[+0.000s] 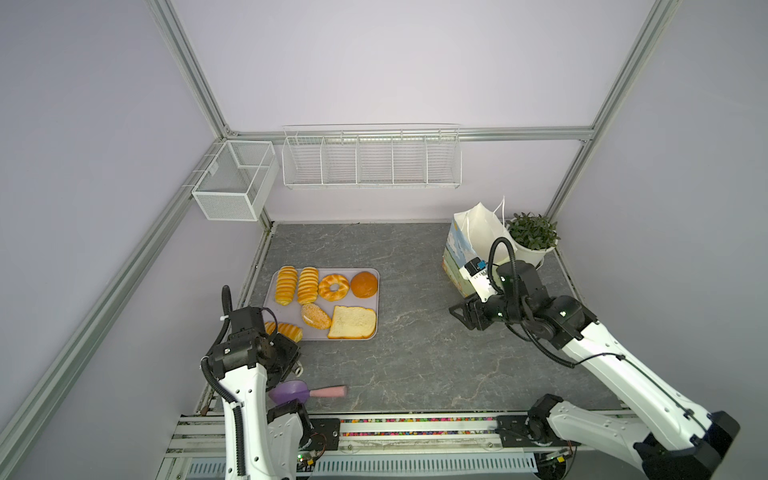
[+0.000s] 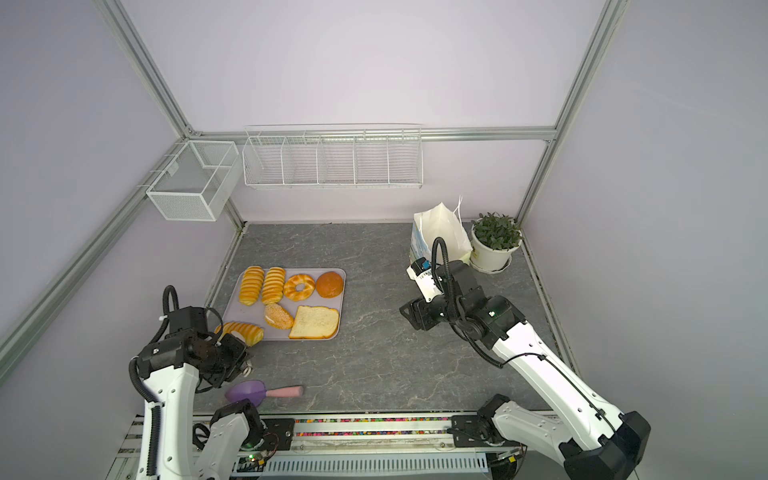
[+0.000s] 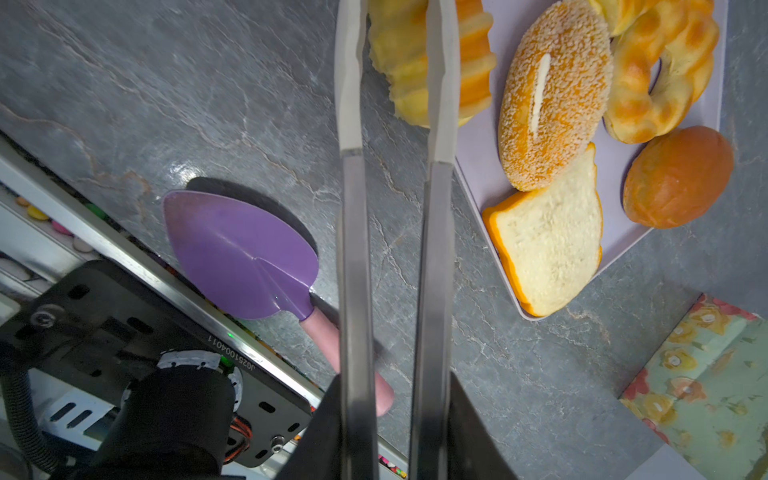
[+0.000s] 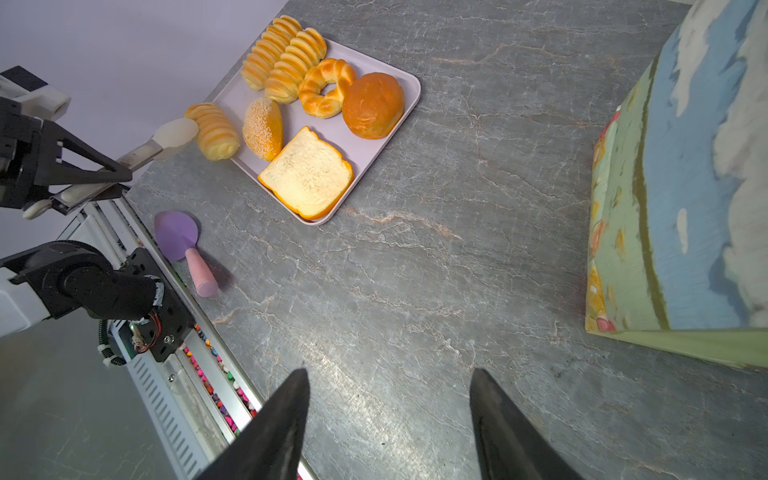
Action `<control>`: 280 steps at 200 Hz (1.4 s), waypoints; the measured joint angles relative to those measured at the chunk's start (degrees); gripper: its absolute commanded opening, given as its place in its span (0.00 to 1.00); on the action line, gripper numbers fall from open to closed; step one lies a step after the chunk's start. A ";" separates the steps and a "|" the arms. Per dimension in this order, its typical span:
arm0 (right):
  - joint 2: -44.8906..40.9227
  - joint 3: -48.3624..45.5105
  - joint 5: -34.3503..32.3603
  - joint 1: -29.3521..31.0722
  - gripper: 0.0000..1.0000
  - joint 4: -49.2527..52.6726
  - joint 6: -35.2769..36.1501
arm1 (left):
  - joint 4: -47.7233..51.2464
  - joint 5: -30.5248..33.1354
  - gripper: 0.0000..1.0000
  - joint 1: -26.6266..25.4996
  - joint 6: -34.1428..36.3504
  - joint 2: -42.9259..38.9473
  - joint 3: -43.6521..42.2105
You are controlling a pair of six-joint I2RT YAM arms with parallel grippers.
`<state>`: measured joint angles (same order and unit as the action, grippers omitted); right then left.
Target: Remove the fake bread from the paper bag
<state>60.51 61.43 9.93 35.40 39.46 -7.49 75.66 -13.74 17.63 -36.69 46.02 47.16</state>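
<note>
One ridged golden toy loaf (image 4: 212, 132) overhanging the lilac plastic tray (image 4: 363, 151) could be nudged off by steel tongs (image 3: 434, 249) pinched in the left jaws, with the right jaws spread.

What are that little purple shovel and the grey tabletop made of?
Shovel: blade looks like painted metal, smooth sheen, pressed crease; pink handle matte, perhaps plastic. Tabletop: grey with pale veins, slight gloss; stone or a stone-print laminate, cannot tell.

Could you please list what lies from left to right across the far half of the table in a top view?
In order: ridged loaf, second ridged loaf, braided ring, round bun, paper bag, potted plant.
</note>
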 measured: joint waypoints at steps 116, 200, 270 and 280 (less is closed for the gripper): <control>1.57 0.02 -0.04 0.50 0.64 0.02 0.00 | -10.60 -4.87 0.14 0.00 1.44 4.48 -2.25; 1.68 0.17 -0.66 0.87 0.64 0.04 0.02 | -7.74 -4.55 0.29 0.00 1.42 1.05 -0.57; 1.66 1.09 -1.62 1.03 0.64 0.17 0.24 | -2.82 -2.49 0.21 0.00 2.60 0.61 5.35; 1.66 1.11 -2.16 1.09 0.64 0.28 0.26 | -2.36 -2.45 0.18 0.00 2.99 0.55 6.62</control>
<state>62.17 62.54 7.77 36.49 39.75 -7.22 73.30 -16.19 17.63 -33.69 46.57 53.78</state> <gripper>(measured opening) 0.639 0.234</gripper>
